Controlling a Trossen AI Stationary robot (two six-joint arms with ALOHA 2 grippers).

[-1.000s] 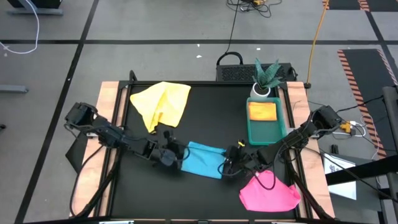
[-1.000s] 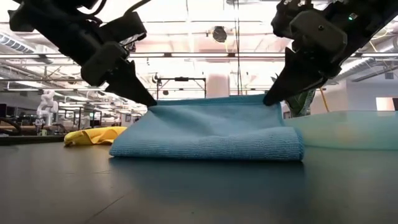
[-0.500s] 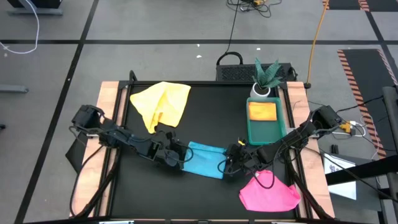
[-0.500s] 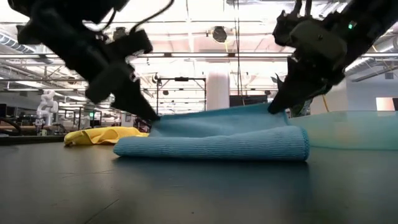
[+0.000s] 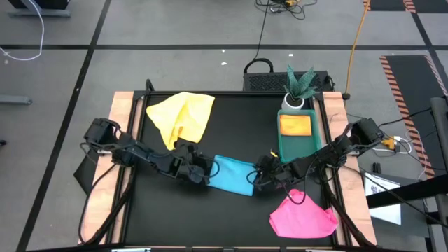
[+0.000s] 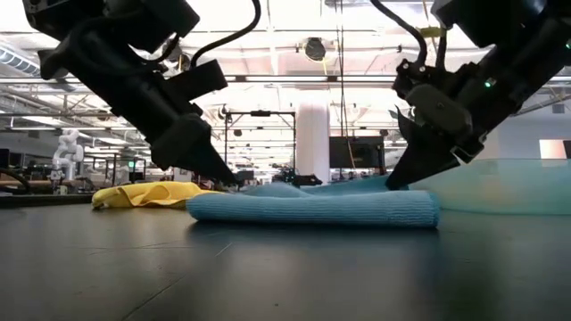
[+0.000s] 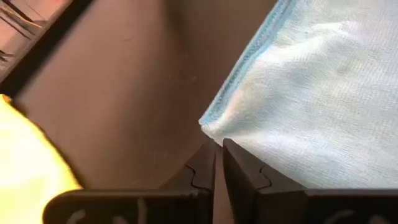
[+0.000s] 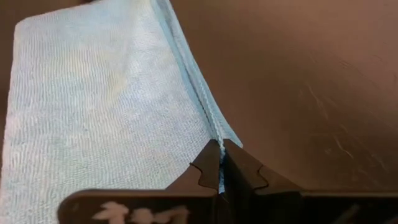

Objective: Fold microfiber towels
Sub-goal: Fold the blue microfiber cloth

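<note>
The light blue towel (image 5: 232,173) lies folded in two at the middle of the black table, its fold toward the near edge (image 6: 312,209). My left gripper (image 5: 207,175) is at its left end and my right gripper (image 5: 257,180) at its right end, both low over the table and each shut on a corner of the upper layer. A crumpled yellow towel (image 5: 183,115) lies at the far left. The pink towel (image 5: 302,217) is bunched at the near right. Another yellow towel (image 5: 295,124) lies folded in the green tray (image 5: 299,150). My left gripper has the blue towel's far left corner (image 7: 209,129) just at its fingertips, with only a thin slit between the fingers. It slants down from the table's left. The corner lies low on the table. My right gripper pinches the far right corner (image 8: 219,138) of the upper layer between its two fingers, and a strip of blue edge shows between them. The fingers slant down from the table's right. The corner rests down on the layer below.
A potted plant (image 5: 299,87) stands behind the green tray at the far right. The tray's wall (image 6: 500,187) rises close beside my right gripper. Bare black table shows between the blue towel and the far edge.
Both grippers have sunk and gone a little toward the far edge with the blue towel's upper edge. That layer, which stood raised above the fold, now lies flat on the lower layer. The fold has shifted a little toward the far edge too.
</note>
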